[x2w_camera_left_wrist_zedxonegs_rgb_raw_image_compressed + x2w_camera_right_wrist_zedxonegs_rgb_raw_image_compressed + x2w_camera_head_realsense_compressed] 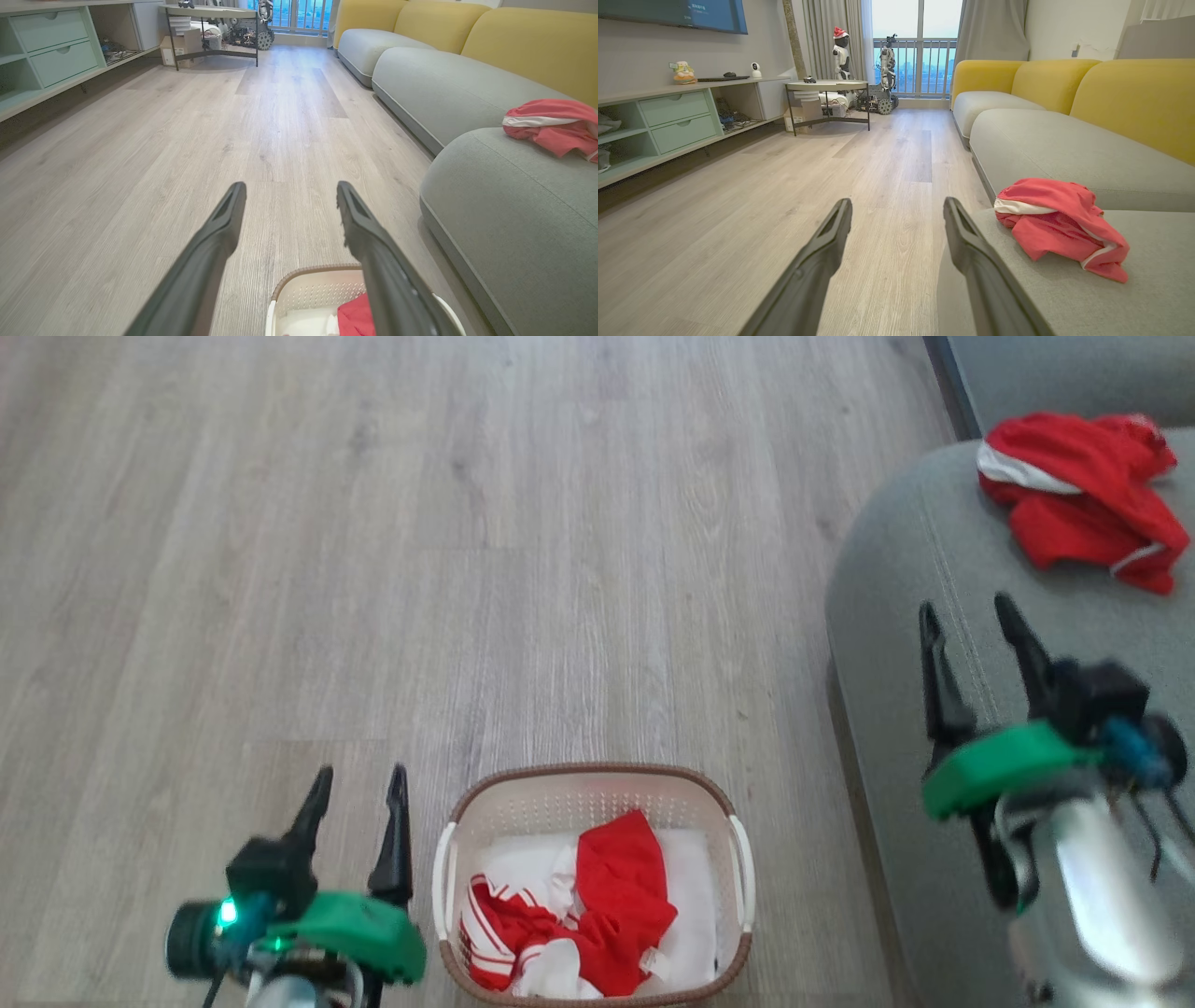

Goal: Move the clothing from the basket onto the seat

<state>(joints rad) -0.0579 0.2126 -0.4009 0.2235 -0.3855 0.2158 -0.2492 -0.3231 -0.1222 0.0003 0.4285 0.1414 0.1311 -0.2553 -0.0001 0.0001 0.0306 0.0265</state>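
Note:
The white basket (738,868) with its brown rim stands on the floor at the bottom middle of the head view. Red clothing (616,905) with white stripes lies in it on a white liner. One red garment (1083,495) lies on the grey-green seat (896,579) at the right; it also shows as the garment (1059,224) in the right wrist view and the garment (551,126) in the left wrist view. My left gripper (362,784) is open, empty, just left of the basket. My right gripper (971,611) is open, empty, above the seat's front edge, short of the garment.
Wood floor (373,569) spreads ahead and to the left. A long sofa with yellow backrests (1134,98) runs along the right. A low cabinet with green drawers (677,121) lines the left wall, and a round side table (826,86) stands far ahead.

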